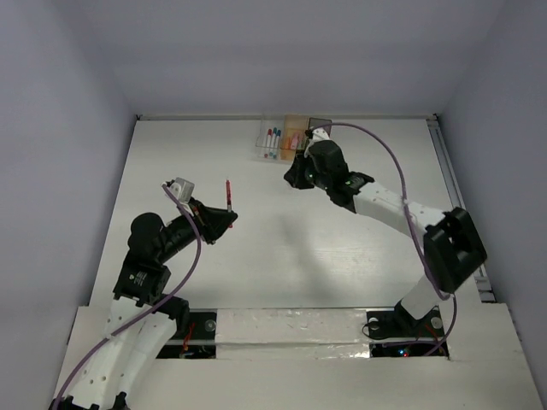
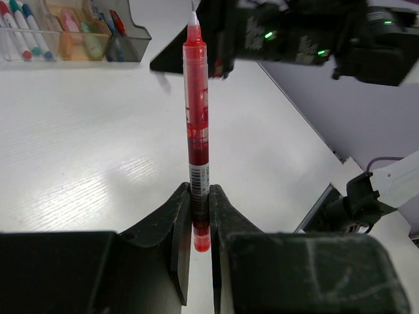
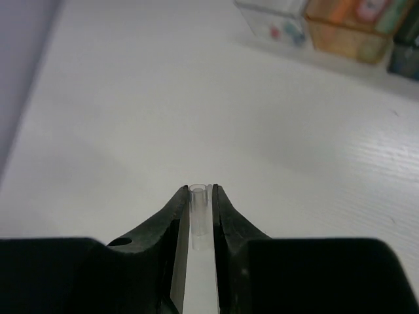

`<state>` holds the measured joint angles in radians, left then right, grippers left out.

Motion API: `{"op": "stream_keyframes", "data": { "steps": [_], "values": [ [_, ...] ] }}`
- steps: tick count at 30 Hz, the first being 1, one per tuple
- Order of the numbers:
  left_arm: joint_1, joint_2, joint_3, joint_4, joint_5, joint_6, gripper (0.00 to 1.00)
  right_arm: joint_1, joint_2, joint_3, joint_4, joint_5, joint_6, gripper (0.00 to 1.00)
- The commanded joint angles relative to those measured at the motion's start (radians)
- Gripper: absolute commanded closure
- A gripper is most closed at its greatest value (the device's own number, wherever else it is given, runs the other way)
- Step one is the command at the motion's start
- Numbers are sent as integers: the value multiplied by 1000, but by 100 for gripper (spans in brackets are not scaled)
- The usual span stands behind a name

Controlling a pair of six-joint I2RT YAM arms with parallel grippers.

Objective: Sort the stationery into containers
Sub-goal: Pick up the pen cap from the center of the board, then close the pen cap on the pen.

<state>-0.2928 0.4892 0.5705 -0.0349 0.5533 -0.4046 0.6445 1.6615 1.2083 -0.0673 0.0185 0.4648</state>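
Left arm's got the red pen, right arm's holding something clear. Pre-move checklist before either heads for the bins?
1. Grip, left: left pincer shut on the red pen near its lower end, pen straight: ok.
2. Grip, right: right pincer shut on a small clear tube: ok.
3. Bins upright in a row, clear bin, orange bin, grey bin: ok.
4. Left pincer's way to the bins: right arm sits just in front of them in the top view: not ok, probably move it first.
5. Which bin takes the pen: cannot tell; clear and grey both hold pen-like items.
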Motion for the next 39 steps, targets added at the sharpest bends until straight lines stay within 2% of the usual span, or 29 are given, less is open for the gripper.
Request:
{"op": "stream_keyframes", "data": {
  "steps": [1, 7, 14, 39],
  "values": [
    [4, 15, 0, 52, 45, 6, 100, 53, -133, -65, 305, -48, 100, 100],
    [4, 28, -1, 59, 60, 4, 100, 142, -157, -78, 633, 38, 164, 100],
    [4, 40, -6, 67, 76, 3, 100, 217, -126, -46, 790, 52, 187, 100],
    [4, 48, -6, 67, 74, 1, 100, 287, -114, -44, 824, -11, 195, 100]
  ]
}}
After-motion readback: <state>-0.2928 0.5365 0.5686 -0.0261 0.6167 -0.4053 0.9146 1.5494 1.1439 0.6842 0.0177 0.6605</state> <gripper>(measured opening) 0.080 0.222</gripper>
